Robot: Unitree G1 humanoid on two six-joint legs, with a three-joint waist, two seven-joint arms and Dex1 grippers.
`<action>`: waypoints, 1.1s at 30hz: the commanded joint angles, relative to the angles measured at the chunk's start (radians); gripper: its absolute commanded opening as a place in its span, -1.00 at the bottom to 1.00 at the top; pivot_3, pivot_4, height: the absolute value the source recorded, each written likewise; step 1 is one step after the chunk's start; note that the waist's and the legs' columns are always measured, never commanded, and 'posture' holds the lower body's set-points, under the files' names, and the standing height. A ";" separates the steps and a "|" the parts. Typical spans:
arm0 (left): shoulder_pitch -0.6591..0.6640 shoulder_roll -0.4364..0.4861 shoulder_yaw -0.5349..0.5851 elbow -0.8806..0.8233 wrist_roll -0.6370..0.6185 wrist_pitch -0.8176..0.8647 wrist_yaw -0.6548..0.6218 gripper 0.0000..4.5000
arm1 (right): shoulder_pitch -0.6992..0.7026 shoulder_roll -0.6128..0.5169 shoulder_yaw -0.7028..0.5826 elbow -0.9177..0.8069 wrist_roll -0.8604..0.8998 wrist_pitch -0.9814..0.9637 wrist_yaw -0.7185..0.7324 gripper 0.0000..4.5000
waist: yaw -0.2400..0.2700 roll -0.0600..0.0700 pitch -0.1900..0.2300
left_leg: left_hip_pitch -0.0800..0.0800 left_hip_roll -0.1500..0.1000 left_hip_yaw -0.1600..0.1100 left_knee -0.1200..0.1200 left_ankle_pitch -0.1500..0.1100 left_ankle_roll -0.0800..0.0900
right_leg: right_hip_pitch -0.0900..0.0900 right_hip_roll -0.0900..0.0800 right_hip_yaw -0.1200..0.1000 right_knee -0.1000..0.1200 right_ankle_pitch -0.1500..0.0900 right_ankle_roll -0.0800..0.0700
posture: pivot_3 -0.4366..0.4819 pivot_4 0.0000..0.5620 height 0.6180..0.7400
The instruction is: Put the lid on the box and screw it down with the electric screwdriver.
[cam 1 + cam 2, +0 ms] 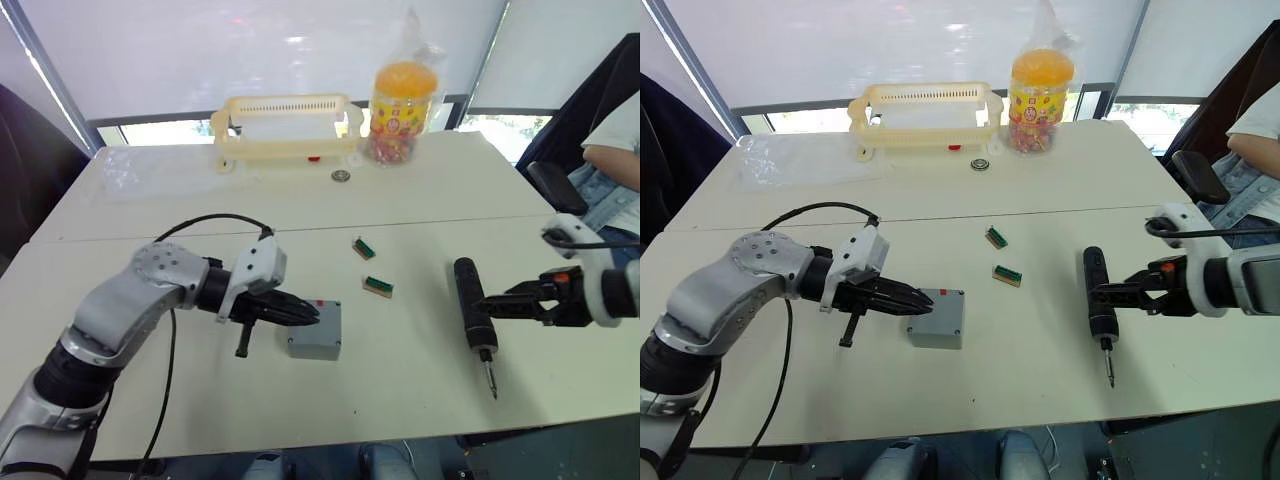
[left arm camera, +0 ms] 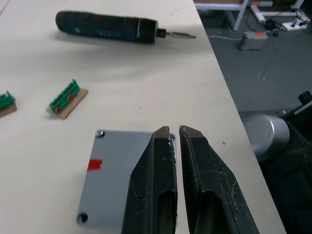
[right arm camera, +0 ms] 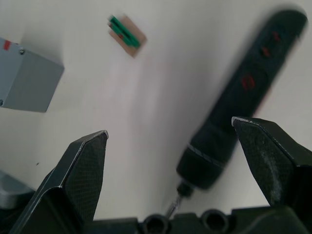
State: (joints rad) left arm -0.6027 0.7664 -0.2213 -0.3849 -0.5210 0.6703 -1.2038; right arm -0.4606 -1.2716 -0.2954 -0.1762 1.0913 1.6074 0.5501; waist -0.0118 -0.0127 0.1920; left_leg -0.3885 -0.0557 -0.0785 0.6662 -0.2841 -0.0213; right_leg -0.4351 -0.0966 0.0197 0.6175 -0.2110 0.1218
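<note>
Matte grey square box (image 1: 316, 330), red mark on the lid – left gripper (image 2: 174, 137) nearly closed over it, right gripper (image 3: 170, 134) open by black cylindrical screwdriver (image 1: 471, 312).

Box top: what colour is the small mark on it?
Red, on the grey box; it shows best in the left wrist view.

Bright daylight comes through the white blinds (image 1: 270, 50) behind the table (image 1: 420, 200), which are blown out almost to plain white. The pale tabletop reflects evenly, with mild glare at its far end. Shadows are soft and short: a faint one lies under the box (image 1: 316, 331) and another beside the electric screwdriver (image 1: 472, 318). The 2 head views are sharp. In the right wrist view the electric screwdriver is blurred, the near fingers (image 3: 78, 180) are sharp, and the table looks washed out.
</note>
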 commanded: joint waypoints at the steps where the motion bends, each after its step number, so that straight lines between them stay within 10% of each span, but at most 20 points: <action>1: -0.005 -0.034 -0.014 -0.006 0.022 -0.037 0.020 -0.88 | 0.016 -0.056 0.034 0.049 0.149 0.007 -0.119 0.98 | -0.001 0.000 0.000 | 0.000 0.000 0.000 0.000 0.000 0.000 | 0.000 0.000 0.000 0.000 0.000 0.000 | -0.05 -0.47 1.00; 23: 0.109 -0.126 -0.021 -0.100 0.048 -0.025 0.195 -0.88 | -0.009 0.175 0.196 0.286 0.394 0.007 -0.721 0.98 | 0.001 -0.001 0.000 | 0.000 0.000 0.000 0.001 -0.001 0.002 | 0.002 0.001 0.001 -0.002 0.000 0.001 | -0.05 -0.47 1.00; 30: 0.119 -0.122 -0.015 -0.109 0.041 -0.016 0.210 -0.88 | 0.020 0.223 0.208 0.234 0.292 0.007 -0.726 -0.23 | 0.001 -0.005 -0.003 | 0.004 0.000 0.000 0.001 -0.002 0.003 | 0.007 0.001 0.000 -0.003 0.000 0.001 | -0.05 -0.47 1.00; 33: 0.126 -0.103 0.003 -0.099 0.037 -0.016 0.203 -0.88 | 0.003 0.293 0.139 0.242 0.232 -0.003 -0.770 -0.24 | -0.004 -0.015 -0.008 | 0.007 0.000 -0.001 0.001 -0.002 0.004 | 0.009 0.002 0.001 -0.004 0.000 0.000 | -0.05 -0.47 1.00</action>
State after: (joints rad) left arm -0.4765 0.6518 -0.2510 -0.4566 -0.4694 0.6529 -0.9988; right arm -0.4582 -1.0097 -0.1303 0.0473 1.3808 1.6080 -0.1782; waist -0.0156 -0.0273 0.1838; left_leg -0.3780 -0.0550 -0.0792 0.6670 -0.2865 -0.0170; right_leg -0.4230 -0.0939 0.0210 0.6134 -0.2109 0.1221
